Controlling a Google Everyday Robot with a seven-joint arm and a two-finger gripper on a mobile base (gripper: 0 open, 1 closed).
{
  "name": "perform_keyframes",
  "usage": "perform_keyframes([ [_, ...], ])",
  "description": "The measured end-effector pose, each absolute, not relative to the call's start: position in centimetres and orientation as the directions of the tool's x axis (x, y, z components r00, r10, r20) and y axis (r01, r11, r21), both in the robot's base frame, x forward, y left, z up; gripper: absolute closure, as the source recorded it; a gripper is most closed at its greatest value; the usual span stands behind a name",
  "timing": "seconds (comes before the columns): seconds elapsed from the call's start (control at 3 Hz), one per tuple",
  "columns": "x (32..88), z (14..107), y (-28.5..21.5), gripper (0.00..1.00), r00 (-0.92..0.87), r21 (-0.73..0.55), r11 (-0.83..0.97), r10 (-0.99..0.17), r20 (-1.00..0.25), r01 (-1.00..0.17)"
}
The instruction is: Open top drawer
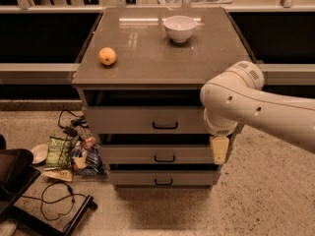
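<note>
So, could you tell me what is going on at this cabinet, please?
The robot's arm is set to open the top drawer of the grey cabinet. Its gripper hangs at the cabinet's right front edge, beside the middle drawer, not on the top drawer's black handle. An orange and a white bowl sit on top.

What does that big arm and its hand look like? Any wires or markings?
The arm is a thick, smooth white tube with rounded joints, a few small dark dots and a grey grille patch at the elbow. No loose cables show. The hand is a small pale cream piece below the wrist, at the right edge of the grey drawer cabinet.
</note>
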State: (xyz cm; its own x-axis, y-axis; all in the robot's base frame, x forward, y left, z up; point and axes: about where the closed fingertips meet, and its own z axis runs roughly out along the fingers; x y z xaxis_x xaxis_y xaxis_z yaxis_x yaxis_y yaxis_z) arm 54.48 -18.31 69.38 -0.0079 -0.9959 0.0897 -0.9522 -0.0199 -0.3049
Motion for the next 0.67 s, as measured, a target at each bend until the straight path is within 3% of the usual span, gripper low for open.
perform_keyframes([
  [0.67,58.1,68.0,-19.8,0.00,-0.012,-0.301,-0.047,-0.981,0.192,-0.952],
])
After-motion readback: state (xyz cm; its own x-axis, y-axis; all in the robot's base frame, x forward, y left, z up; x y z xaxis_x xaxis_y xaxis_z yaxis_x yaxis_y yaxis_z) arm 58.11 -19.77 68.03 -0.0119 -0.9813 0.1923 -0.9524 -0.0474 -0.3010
